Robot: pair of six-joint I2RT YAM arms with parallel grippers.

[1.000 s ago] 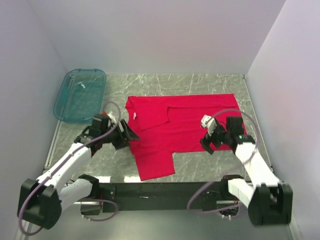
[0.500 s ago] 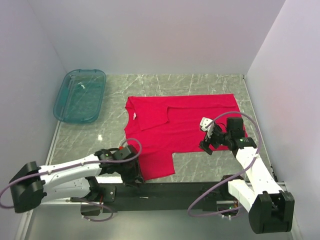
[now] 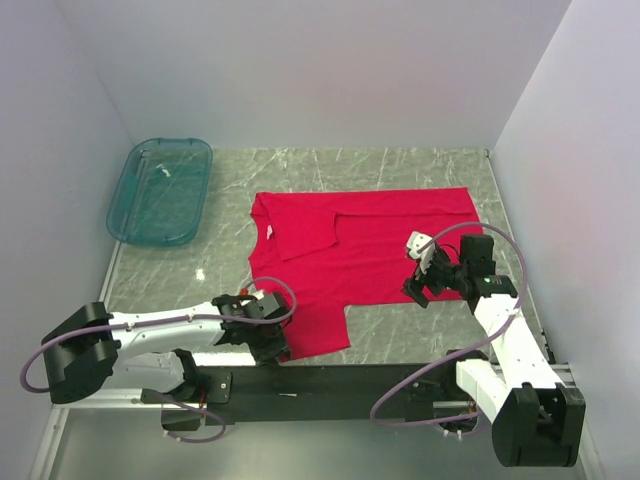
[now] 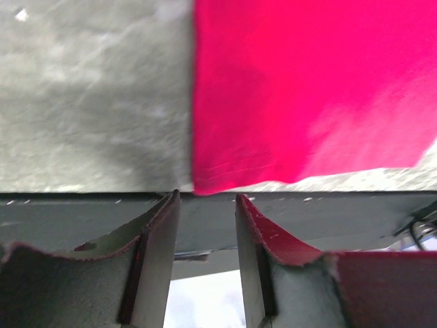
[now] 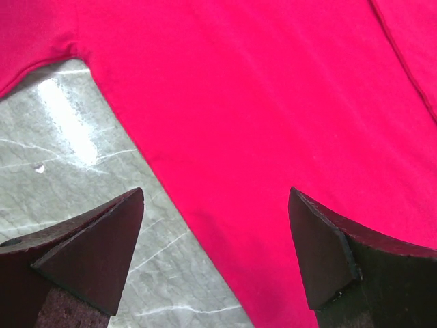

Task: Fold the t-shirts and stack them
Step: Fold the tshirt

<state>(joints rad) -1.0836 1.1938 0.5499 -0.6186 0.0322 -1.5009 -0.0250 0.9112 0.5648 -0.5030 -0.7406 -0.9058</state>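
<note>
The red t-shirt lies flat mid-table, one sleeve already turned in across the chest, its hem toward the right. Big move on the left: that arm has swung away from the collar side and down to the near left sleeve corner. The left gripper has narrowed to a slim gap; the corner sits just ahead of its tips, nothing caught yet. The right gripper has barely shifted, spread wide above the shirt's near edge, empty. That looks like the set-up for lifting the other sleeve into the next fold. The teal tub sits well apart, far left.
</note>
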